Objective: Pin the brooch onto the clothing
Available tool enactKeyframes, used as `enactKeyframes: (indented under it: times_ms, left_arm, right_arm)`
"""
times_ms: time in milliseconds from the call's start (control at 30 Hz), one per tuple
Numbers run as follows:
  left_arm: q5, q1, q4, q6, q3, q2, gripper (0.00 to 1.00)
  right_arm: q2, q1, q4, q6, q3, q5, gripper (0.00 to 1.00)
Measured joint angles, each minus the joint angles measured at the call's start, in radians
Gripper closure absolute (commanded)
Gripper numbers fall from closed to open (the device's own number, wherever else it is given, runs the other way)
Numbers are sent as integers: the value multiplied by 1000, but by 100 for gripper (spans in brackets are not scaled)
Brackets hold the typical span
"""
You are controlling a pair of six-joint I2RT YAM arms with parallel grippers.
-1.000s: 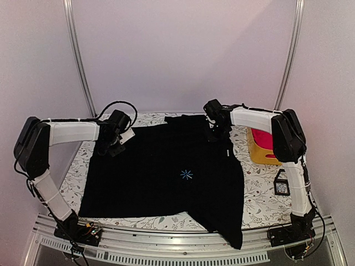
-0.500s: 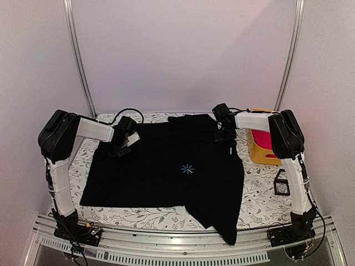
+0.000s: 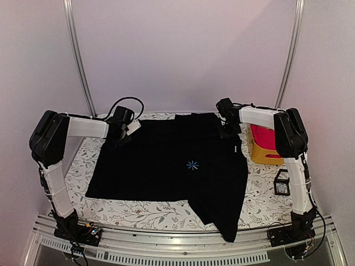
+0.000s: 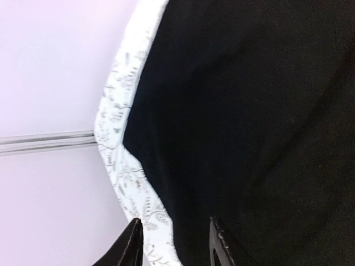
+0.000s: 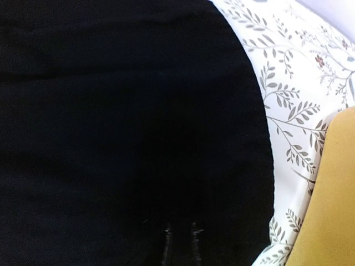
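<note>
The clothing (image 3: 166,160), a black long-sleeved shirt with a light-blue asterisk print (image 3: 192,164), lies spread on the floral tablecloth. My left gripper (image 3: 115,141) is at the shirt's far left corner. In the left wrist view it (image 4: 175,244) is open, its fingers straddling the shirt's edge (image 4: 166,183). My right gripper (image 3: 228,133) is at the shirt's far right shoulder. In the right wrist view its fingers (image 5: 180,244) stand close together, slightly open over the black fabric (image 5: 127,111). The brooch is not in view.
A yellow box (image 3: 260,152) holding a bright pink garment (image 3: 263,138) stands right of the shirt, and its wall shows in the right wrist view (image 5: 327,210). A small black square frame (image 3: 282,185) lies at the right. One sleeve hangs toward the front edge (image 3: 230,221).
Both arms have moved toward the back of the table. The shirt has slid back and a little right with them, and the asterisk print has moved up.
</note>
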Motion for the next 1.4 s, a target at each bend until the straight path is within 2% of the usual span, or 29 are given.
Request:
enactKeyframes:
  times_ms: [100,133,167,200,233,333,467,600,700,933,1300,1400]
  left_arm:
    - [8,-8,-27,-42,0,-131,57]
    - [11,-13,-37,-61,0,-174,48]
    - [19,-19,-48,-82,0,-220,29]
    - [30,-26,-58,-106,-3,-268,16]
    - [41,-35,-66,-130,-11,-320,13]
    - [63,-55,-85,-172,-48,-444,12]
    - [76,-60,-112,-203,-111,-559,9]
    - [112,-60,-127,-229,-165,-621,8]
    - [150,-60,-126,-249,-216,-662,8]
    - [196,-60,-125,-265,-263,-682,8]
    - [232,-60,-120,-265,-266,-682,8]
    - [241,-60,-120,-265,-267,-682,8]
  right_arm:
    - [-95,62,-27,-27,-46,18,68]
    - [-146,93,-39,-32,-76,19,67]
    - [-206,131,-41,-35,-113,15,66]
    - [-276,177,-46,-38,-160,3,65]
    - [-336,222,-51,-37,-201,-14,65]
    - [-534,402,-60,-34,-344,-115,65]
    - [-682,622,-65,15,-495,-260,66]
    - [-704,777,-86,127,-612,-315,61]
    - [-682,843,-114,213,-664,-321,60]
    - [-568,926,-137,346,-681,-335,64]
    - [-480,927,-207,414,-693,-249,65]
    - [-479,927,-209,415,-694,-236,73]
